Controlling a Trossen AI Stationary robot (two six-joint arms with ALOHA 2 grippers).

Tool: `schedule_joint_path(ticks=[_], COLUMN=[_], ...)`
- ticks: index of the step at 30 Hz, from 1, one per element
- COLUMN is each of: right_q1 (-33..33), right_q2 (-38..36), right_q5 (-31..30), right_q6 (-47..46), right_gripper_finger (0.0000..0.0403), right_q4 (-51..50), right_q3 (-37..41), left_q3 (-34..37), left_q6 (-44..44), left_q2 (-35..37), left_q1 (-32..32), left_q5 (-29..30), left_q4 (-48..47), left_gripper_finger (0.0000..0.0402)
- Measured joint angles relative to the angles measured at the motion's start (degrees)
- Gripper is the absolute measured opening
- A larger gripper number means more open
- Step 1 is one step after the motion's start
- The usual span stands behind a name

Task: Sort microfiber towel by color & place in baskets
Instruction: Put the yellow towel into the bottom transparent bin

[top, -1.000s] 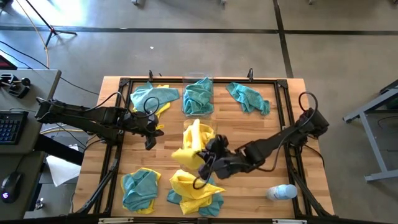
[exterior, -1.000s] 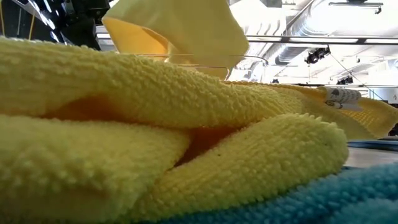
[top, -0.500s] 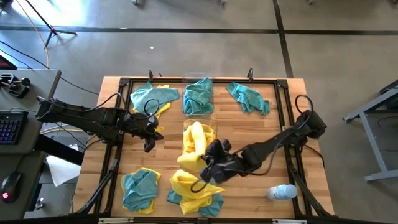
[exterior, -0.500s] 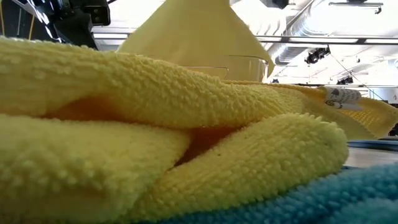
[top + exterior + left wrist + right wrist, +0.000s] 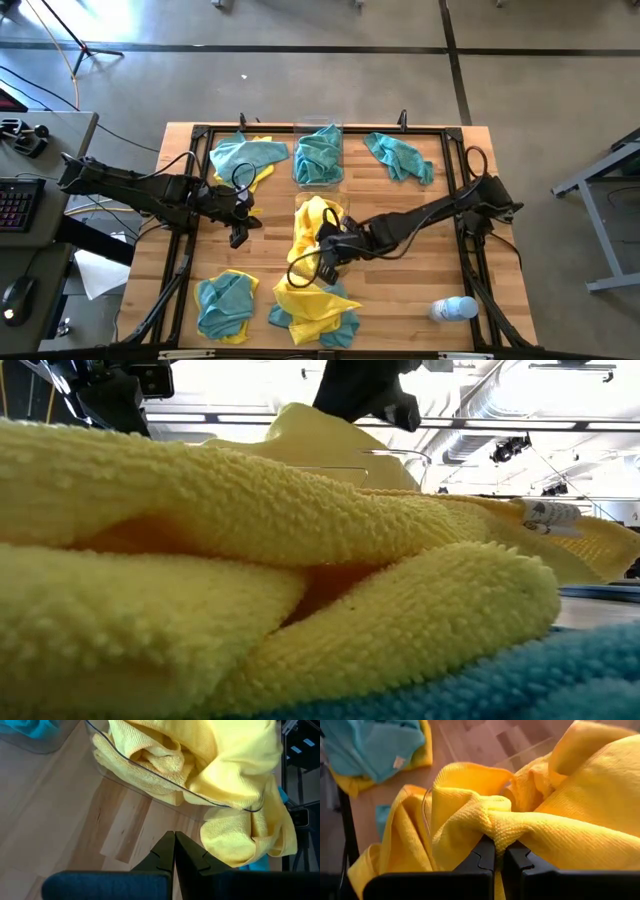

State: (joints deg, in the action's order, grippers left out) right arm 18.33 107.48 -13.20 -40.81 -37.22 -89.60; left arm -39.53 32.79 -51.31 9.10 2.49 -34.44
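My right gripper [image 5: 327,246] is shut on a bright yellow towel [image 5: 312,222] over the clear basket [image 5: 150,773] at the table's middle, which holds other yellow towels. In the low view it [image 5: 365,385] stands above that towel [image 5: 310,432]. A second clear basket [image 5: 318,155] farther back holds teal towels. My left gripper [image 5: 240,227] is shut and empty, just left of the yellow basket and above the wood; its fingers [image 5: 174,851] point toward the basket. My right gripper pinches a bunched fold of the yellow towel [image 5: 495,822] between its two fingers, with several layers gathered. The fingers come from the table's right side, slanting down. The towel spreads away from them over the basket, and part of it drapes over the basket's rim [image 5: 426,805].
Loose towels lie around: teal over yellow at the far left [image 5: 245,155], teal at the far right [image 5: 400,155], teal at the near left [image 5: 225,300], and yellow on teal at the near middle [image 5: 315,305]. A clear bottle [image 5: 455,308] lies near right. Black frame rails [image 5: 465,200] border the table.
My right gripper has gone down and a little toward the far left, over the yellow basket, keeping its hold. The yellow towel, which hung high below it, has sunk onto the basket and bunched up there.
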Motion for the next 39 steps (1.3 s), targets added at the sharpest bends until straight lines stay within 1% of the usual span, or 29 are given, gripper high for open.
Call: schedule_joint_path(ticks=[2,4,7,12,15,18,21,25,31,35,39], right_q1=[-0.92,-1.61,-2.5,-3.95,-4.78,-5.41,-5.75,-5.88,-5.88,-5.88,-5.86], right_q2=[0.24,1.52,5.73,15.77,20.59,24.31,27.03,29.15,29.48,29.48,29.48], right_q5=[2.09,3.4,5.93,7.26,9.01,11.59,12.84,13.89,14.65,14.67,15.4], right_q6=[1.48,3.67,8.54,12.77,15.58,16.83,16.33,16.27,15.33,13.72,11.64], right_gripper_finger=[0.0,0.0,0.0,0.0,0.0,0.0,0.0,0.0,0.0004,0.0029,0.007], right_q4=[-0.19,-2.33,-7.66,-24.95,-28.26,-28.24,-29.48,-29.0,-24.17,-23.28,-22.9], right_q3=[-0.09,-2.09,-8.25,-22.49,-28.31,-31.82,-33.11,-32.8,-30.4,-30.34,-30.27], left_q3=[0.0,0.0,0.0,0.0,0.0,0.0,0.0,0.0,0.0,0.0,0.0], left_q6=[-0.84,-2.16,-4.21,-6.9,-8.18,-9.55,-9.58,-11.14,-12.52,-13.8,-14.53], left_q2=[0.0,0.0,0.0,0.0,0.0,0.0,0.0,0.0,0.0,0.0,-0.01], left_q1=[0.0,0.0,0.0,-0.04,-0.04,-0.04,-0.04,-0.04,-0.04,-0.04,-0.04], left_q5=[0.01,0.02,0.08,0.08,0.08,0.08,0.08,0.08,0.06,0.04,0.04], left_q4=[-0.01,-0.02,-0.01,-0.01,-0.01,-0.08,-0.43,-0.41,-0.41,-0.41,-0.41], left_gripper_finger=[0.0,0.0,0.0,0.0,0.0,0.0,0.0,0.0,0.0,0.0,0.0])
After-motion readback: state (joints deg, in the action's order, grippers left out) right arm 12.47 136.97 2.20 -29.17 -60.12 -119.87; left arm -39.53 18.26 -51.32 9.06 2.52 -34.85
